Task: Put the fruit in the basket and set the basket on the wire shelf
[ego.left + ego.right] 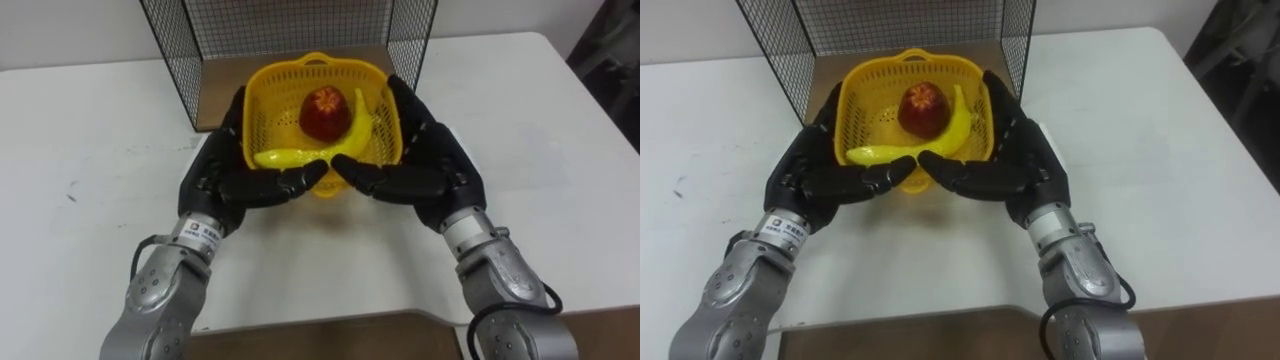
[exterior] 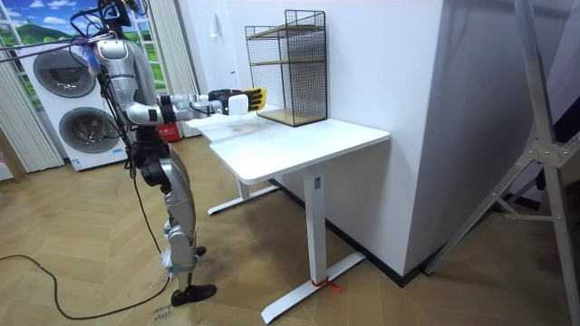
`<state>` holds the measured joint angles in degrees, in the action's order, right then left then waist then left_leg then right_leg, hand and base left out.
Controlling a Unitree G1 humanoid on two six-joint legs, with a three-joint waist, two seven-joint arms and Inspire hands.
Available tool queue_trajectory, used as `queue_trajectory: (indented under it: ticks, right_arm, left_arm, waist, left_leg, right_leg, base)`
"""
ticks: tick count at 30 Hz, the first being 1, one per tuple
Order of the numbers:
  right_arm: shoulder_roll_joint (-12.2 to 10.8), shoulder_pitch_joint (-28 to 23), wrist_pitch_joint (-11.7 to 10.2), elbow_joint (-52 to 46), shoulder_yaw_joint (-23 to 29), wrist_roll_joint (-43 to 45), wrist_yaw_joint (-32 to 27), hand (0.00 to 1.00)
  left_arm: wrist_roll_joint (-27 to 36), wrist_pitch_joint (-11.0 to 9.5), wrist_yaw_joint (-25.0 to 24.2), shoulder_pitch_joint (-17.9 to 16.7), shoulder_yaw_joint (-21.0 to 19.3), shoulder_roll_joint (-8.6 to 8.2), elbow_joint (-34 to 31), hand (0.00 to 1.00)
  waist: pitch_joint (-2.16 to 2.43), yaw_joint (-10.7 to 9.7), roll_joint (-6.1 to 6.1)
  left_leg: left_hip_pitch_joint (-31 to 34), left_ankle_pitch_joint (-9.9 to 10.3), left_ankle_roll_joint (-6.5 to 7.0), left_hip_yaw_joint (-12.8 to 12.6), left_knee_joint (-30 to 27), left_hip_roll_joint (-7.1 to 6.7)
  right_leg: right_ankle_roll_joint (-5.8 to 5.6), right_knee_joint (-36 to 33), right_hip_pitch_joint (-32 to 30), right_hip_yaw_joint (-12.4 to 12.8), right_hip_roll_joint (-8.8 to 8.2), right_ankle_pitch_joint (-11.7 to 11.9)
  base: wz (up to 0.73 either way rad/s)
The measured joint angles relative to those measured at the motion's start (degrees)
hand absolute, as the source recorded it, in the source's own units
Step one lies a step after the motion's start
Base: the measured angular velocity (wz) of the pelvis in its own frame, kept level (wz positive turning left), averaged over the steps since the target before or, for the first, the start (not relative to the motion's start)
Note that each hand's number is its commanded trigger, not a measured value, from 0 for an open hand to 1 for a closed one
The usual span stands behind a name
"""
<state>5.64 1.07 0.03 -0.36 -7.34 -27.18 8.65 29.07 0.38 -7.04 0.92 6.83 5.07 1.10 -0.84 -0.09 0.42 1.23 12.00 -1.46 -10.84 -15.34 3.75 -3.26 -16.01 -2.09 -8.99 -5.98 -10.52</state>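
The basket (image 1: 316,60) is held between both hands just before the open front of the wire shelf (image 1: 290,25), and in the room view it appears to be raised clear of the white table (image 1: 90,130). The apple (image 1: 325,113) and the banana (image 1: 345,140) are already contained in it, the banana being laid across the near side against the apple. The left hand (image 1: 225,175) is applied to the left wall and the right hand (image 1: 425,165) to the right wall; the fingers are extended almost straight along the sides and the thumbs are turned inward across the near wall, where they nearly meet. The load is thus clamped by opposed pressure instead of a closed fist, presumably so that the basket is kept level and the fruit is not tipped out. The fruit step is judged complete; placement on the shelf's lower board is not yet done
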Motion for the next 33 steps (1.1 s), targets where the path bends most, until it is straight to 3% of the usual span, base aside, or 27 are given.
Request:
queue_trajectory:
  ticks: [6, 10, 12, 14, 16, 18, 19, 20, 21, 22, 23, 24, 25, 26, 28, 30, 33]
  right_arm:
    - [0.1, -0.1, 0.0, 0.0, 0.2, 0.8, 0.3, 0.0]
    - [0.2, 0.0, 0.0, 0.5, 0.3, 0.7, 0.9, 0.0]
    - [0.2, 0.0, 0.0, 1.7, 0.7, 0.7, 1.3, 0.0]
    - [0.3, -0.7, 0.1, 2.0, 0.5, 0.6, 1.8, 0.0]
    - [0.3, -0.6, 0.1, 1.9, 0.4, 0.6, 2.0, 0.0]
    - [0.4, -0.6, 0.1, 2.0, -0.1, 0.6, 2.0, 0.0]
    - [0.4, -0.6, 0.1, 2.1, -0.2, 0.4, 2.1, 0.0]
    - [1.1, -0.6, 0.1, 2.1, 0.0, 0.3, 2.1, 0.0]
    - [1.5, -0.5, 0.1, 2.1, 0.1, 0.3, 2.1, 0.0]
    - [2.0, -0.5, 0.1, 2.1, 0.0, 0.3, 2.1, 0.0]
    - [2.0, -0.5, 0.1, 2.1, -0.3, 0.4, 2.1, 0.0]
    - [2.0, -0.5, 0.1, 2.2, -0.5, 0.4, 2.1, 0.0]
    - [2.1, -0.6, 0.1, 2.2, -0.6, 0.4, 2.1, 0.0]
    - [1.7, -0.5, 0.1, 2.2, -0.6, 0.4, 2.3, 0.0]
    - [1.7, -0.6, 0.1, 2.2, -0.7, 0.3, 2.6, 0.0]
    - [1.8, -0.6, 0.1, 2.2, -0.8, -0.1, 2.7, 0.0]
    - [1.8, -0.5, 0.1, 2.0, -0.1, 0.0, 2.5, 0.0]
  left_arm:
    - [-0.3, 0.0, 0.0, 0.0, 0.0, 0.08, 0.0, 0.0]
    - [-1.0, 0.0, 0.0, -0.1, -0.4, 0.08, 0.1, 0.0]
    - [-0.8, 0.0, 0.0, -0.8, -0.6, 0.19, 0.2, 0.0]
    - [-0.6, 0.0, 0.0, -1.1, -1.0, 0.3, 1.1, 0.0]
    - [-1.0, 0.0, 0.0, -1.1, -1.1, 0.4, 1.2, 0.0]
    - [-0.7, 0.0, 0.0, -1.1, -1.1, 0.63, 1.8, 0.0]
    - [-0.6, -0.1, -0.1, -1.3, -1.0, 0.75, 1.9, 0.0]
    - [-0.6, 0.0, -0.7, -1.2, -0.9, 0.46, 1.9, 0.0]
    - [-0.6, 0.0, -1.1, -1.1, -0.9, 0.28, 1.9, 0.0]
    - [-0.6, -0.1, -1.3, -0.9, -0.9, -0.03, 1.9, 0.0]
    - [-0.6, -0.3, -1.3, -0.9, -1.2, -0.14, 1.9, 0.0]
    - [-0.5, -0.4, -1.3, -1.0, -1.3, -0.1, 1.9, 0.0]
    - [-0.5, -0.5, -1.3, -1.1, -1.7, 0.11, 2.0, 0.0]
    - [-0.5, -0.5, -1.3, -0.7, -2.2, 0.31, 2.0, 0.0]
    - [-0.4, -0.6, -1.3, -0.7, -2.1, 0.84, 2.0, 0.0]
    - [-0.3, -0.6, -1.3, -0.8, -1.8, 1.07, 2.0, 0.0]
    - [0.3, -0.6, -1.3, -0.8, -0.9, 0.77, 1.9, 0.0]
  waist:
    - [-0.03, -0.3, -1.26]
    - [-0.1, 0.4, -1.32]
    - [-0.27, 0.6, -1.66]
    - [-0.45, 0.7, -1.82]
    - [-0.4, 0.6, -1.82]
    - [-0.44, 0.4, -1.98]
    - [-0.84, 0.4, -2.51]
    - [-0.94, 0.4, -3.34]
    - [-0.82, 0.4, -3.23]
    - [-0.62, 0.7, -3.39]
    - [-0.14, 1.8, -2.59]
    - [0.1, 2.3, -2.2]
    - [0.9, 2.7, -1.51]
    - [0.94, 2.3, -2.1]
    - [0.72, 1.9, -3.15]
    - [0.64, 1.9, -3.3]
    - [0.69, 2.0, -3.94]
  left_leg:
    - [1.0, 0.3, -0.35, 0.0, -2.6, 0.81]
    - [4.6, 4.2, -1.51, 1.0, -12.0, 3.99]
    - [5.8, 5.0, -2.04, 1.6, -16.4, 5.09]
    - [7.6, 5.1, -2.06, 1.7, -21.7, 6.28]
    - [9.4, 4.6, -2.02, 2.1, -24.2, 6.82]
    - [11.0, 2.5, -1.88, 2.3, -26.8, 7.03]
    - [13.6, 1.3, -1.46, 2.6, -29.0, 6.36]
    - [15.6, 1.9, -0.77, 2.8, -25.6, 3.91]
    - [16.5, 1.6, -0.9, 2.8, -22.7, 2.62]
    - [17.7, 0.2, -1.19, 1.9, -15.4, 0.81]
    - [18.1, -2.0, -0.92, 1.7, -8.1, 0.27]
    - [18.0, -4.2, -0.28, 1.8, -5.9, 0.53]
    - [17.4, -7.2, 0.41, 2.1, -5.4, 0.58]
    - [16.6, -8.4, 1.29, 1.6, -5.6, 0.36]
    - [15.9, -8.7, 1.95, 0.1, -7.1, 0.28]
    - [16.0, -7.7, 3.76, -0.2, -10.0, -0.39]
    - [15.8, -3.8, 5.98, -1.7, -12.7, -3.62]
  right_leg:
    - [0.11, -0.9, -0.1, 0.0, 0.36, 0.0]
    - [1.81, -6.6, -2.2, -0.6, 2.26, -2.7]
    - [2.58, -9.6, -3.0, -0.8, 2.73, -4.7]
    - [3.14, -13.9, -4.2, -0.6, 3.12, -8.4]
    - [4.16, -16.3, -5.6, 0.5, 3.77, -9.5]
    - [5.26, -16.8, -5.5, 3.2, 4.81, -9.6]
    - [5.96, -16.7, -5.0, 5.1, 5.11, -9.6]
    - [6.05, -16.5, -5.1, 7.2, 5.03, -9.6]
    - [6.06, -16.1, -5.2, 8.0, 5.04, -9.6]
    - [6.01, -15.4, -5.2, 9.4, 5.14, -9.3]
    - [5.84, -15.0, -5.0, 10.3, 5.66, -9.1]
    - [5.93, -15.0, -4.9, 10.7, 6.04, -9.2]
    - [5.69, -15.1, -4.6, 10.7, 6.06, -9.9]
    - [4.77, -15.1, -3.7, 10.7, 5.68, -10.5]
    - [4.49, -15.1, -2.1, 10.4, 4.76, -11.5]
    - [3.8, -15.1, -0.9, 10.6, 3.8, -12.8]
    - [1.33, -17.6, -0.3, 9.7, -0.91, -15.9]
  base:
    - [0.0]
    - [-0.07]
    - [0.04]
    - [0.1]
    - [0.13]
    - [0.2]
    - [0.32]
    - [0.34]
    - [0.25]
    - [-0.07]
    - [-0.28]
    - [-0.47]
    - [-0.35]
    - [-0.2]
    - [0.02]
    - [-0.03]
    - [0.0]
